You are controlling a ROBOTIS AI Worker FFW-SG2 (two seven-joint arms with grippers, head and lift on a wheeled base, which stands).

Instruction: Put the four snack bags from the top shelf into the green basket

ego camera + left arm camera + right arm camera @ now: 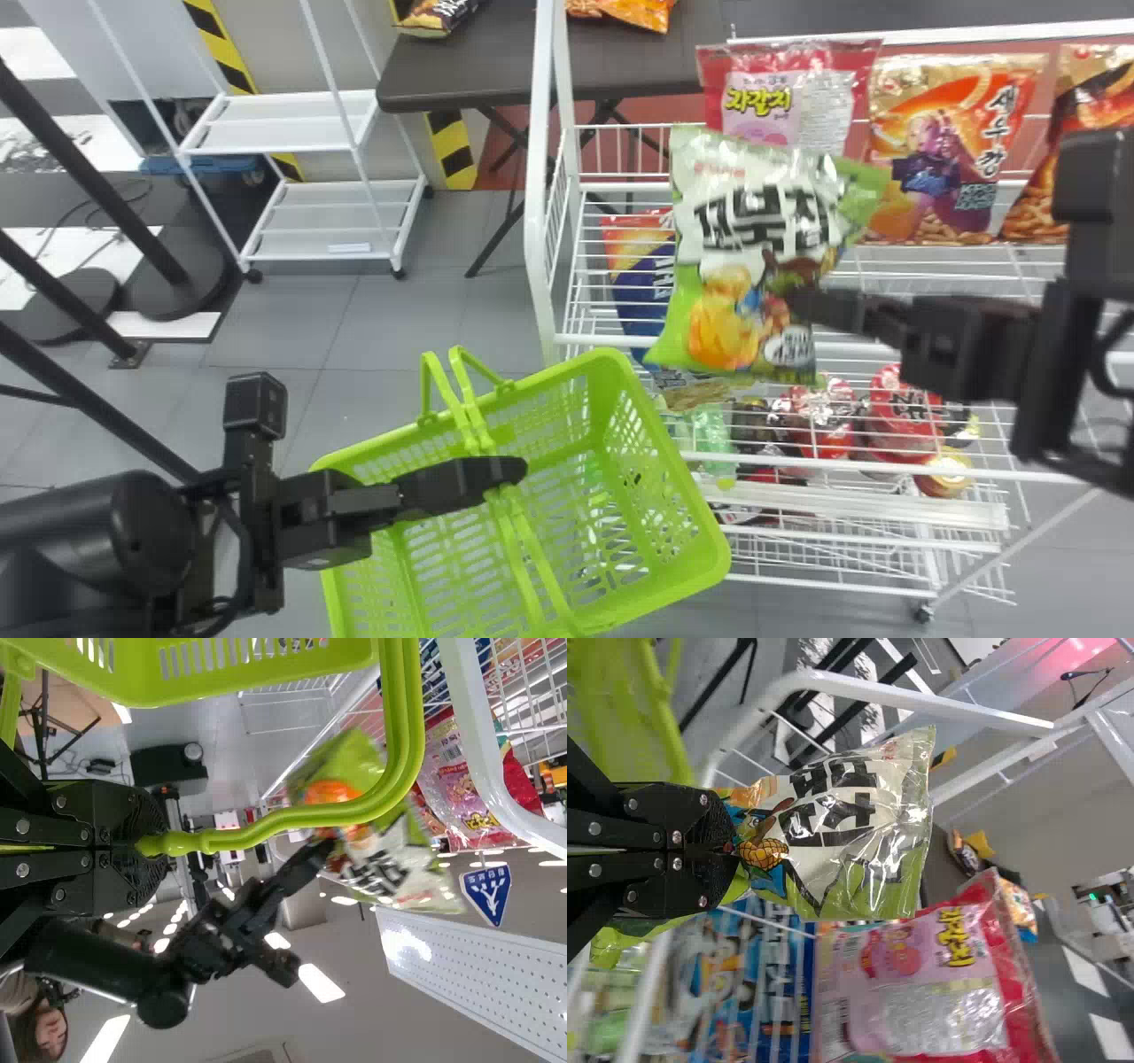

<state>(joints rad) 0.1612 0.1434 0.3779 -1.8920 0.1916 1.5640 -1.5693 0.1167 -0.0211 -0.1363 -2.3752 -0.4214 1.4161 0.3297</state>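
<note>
Green-and-white snack bag (744, 239): clamped in the right gripper (797, 297), fingers closed on it. Held off the shelf, in front of the white wire rack (537, 204); in the head view it sits up and to the right of the green basket (687, 501), clear of the rim. Front print faces the head camera, bag slightly tilted.

Left gripper (514, 470) is closed on the basket handle (310, 819), over the basket opening.

Top shelf, left to right: pink-red bag (788, 97), orange bag (952, 146), and a second orange bag (1085, 115) at the right, partly behind the right arm (974, 346). All three stand side by side, the pink-red one with its back out.

Below: blue-and-orange bag (633, 275) on a lower level, red packs (904, 412) lower again. Dark table (461, 75) behind the rack, more bags on it.
</note>
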